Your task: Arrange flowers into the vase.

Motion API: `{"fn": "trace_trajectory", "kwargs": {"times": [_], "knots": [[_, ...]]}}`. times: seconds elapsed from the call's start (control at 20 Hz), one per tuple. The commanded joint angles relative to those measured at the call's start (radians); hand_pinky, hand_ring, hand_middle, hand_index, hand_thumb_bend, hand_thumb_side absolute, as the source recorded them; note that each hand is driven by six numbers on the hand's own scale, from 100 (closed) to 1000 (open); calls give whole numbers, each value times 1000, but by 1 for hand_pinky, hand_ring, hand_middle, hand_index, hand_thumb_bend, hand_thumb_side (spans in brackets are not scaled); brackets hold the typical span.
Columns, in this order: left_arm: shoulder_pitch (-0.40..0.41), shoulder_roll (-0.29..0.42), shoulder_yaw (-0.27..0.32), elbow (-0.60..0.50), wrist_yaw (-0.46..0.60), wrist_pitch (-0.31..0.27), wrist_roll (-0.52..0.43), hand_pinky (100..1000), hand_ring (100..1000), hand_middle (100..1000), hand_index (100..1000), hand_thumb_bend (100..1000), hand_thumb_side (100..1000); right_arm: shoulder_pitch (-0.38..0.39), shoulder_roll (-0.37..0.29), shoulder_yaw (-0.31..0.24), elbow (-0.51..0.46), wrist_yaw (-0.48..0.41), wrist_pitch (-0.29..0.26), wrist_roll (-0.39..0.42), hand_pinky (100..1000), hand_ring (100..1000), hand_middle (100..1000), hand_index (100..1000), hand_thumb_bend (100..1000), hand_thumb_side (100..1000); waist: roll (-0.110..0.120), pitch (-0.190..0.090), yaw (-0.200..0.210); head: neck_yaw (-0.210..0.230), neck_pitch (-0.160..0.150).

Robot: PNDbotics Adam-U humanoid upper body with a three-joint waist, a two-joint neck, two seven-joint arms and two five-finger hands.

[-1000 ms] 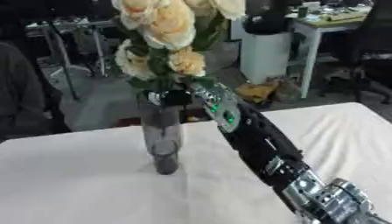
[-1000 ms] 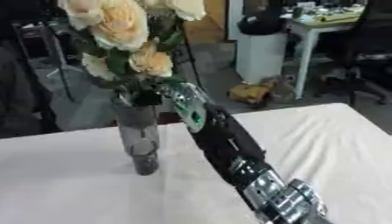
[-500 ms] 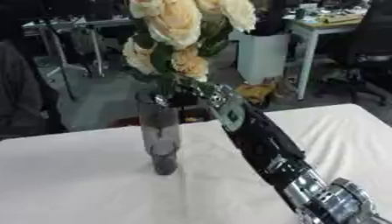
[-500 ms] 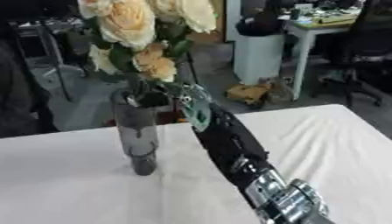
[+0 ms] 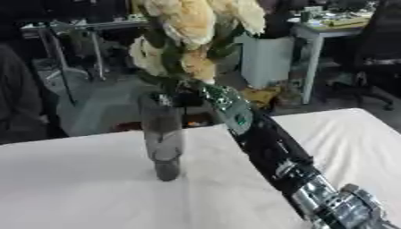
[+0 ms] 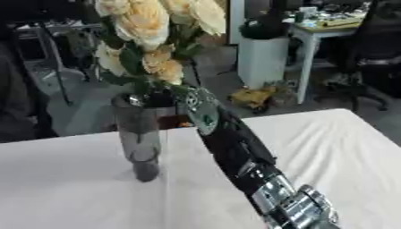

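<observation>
Cream flowers [image 5: 200, 31] upright in dark glass vase [image 5: 162, 134], on table

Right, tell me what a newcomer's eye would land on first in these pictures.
First the bunch of cream and peach flowers, standing high at the upper left above the dark glass vase on the white table. Next the robot's right arm, black with silver joints, running from the lower right corner diagonally up to the vase's mouth, where the right hand sits at the stems. Whether its fingers grip them cannot be made out.
</observation>
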Motion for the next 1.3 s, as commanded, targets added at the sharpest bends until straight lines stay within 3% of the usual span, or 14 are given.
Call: {"fn": "trace_trajectory", "kwargs": {"times": [0.05,0.2,0.25,0.35,1.0,1.05,1.1,1.3], "knots": [[-9,6,9,-7,3,-3,2,605,603,614,722,410,984,-22,-31,3,-42,-32,-6,23,899,1000,927,994,557,779,-16,-6,-2,2,-6],[-9,6,10,-7,2,-4,2,605,603,614,722,410,984,-19,-35,3,-53,-43,-4,39,899,1000,927,994,557,779,-16,-6,-3,3,-6],[-8,7,10,-6,2,-4,2,604,603,613,723,410,986,-16,-37,6,-58,-46,-7,45,910,1000,936,1000,630,790,-17,-7,-5,3,-6],[-4,9,14,-4,3,-4,5,604,603,613,723,410,986,1,-49,10,-76,-61,-19,65,910,1000,936,1000,633,801,-19,-9,-18,10,-3],[6,12,21,5,3,-6,13,604,603,613,723,409,989,42,-73,26,-158,-144,-18,127,907,1000,935,1000,627,803,-18,-11,-46,32,9],[6,12,21,5,3,-6,13,604,605,616,723,408,992,43,-73,25,-159,-145,-17,128,895,1000,927,1000,576,777,-18,-11,-47,33,9],[10,13,24,7,2,-6,16,605,606,617,724,408,991,48,-83,22,-170,-152,-23,122,882,1000,920,994,536,766,-19,-9,-56,48,11],[19,23,41,10,-5,-11,33,605,606,617,724,408,991,93,-130,31,-254,-204,-59,81,882,1000,920,994,536,766,-19,-5,-110,93,13]]}}
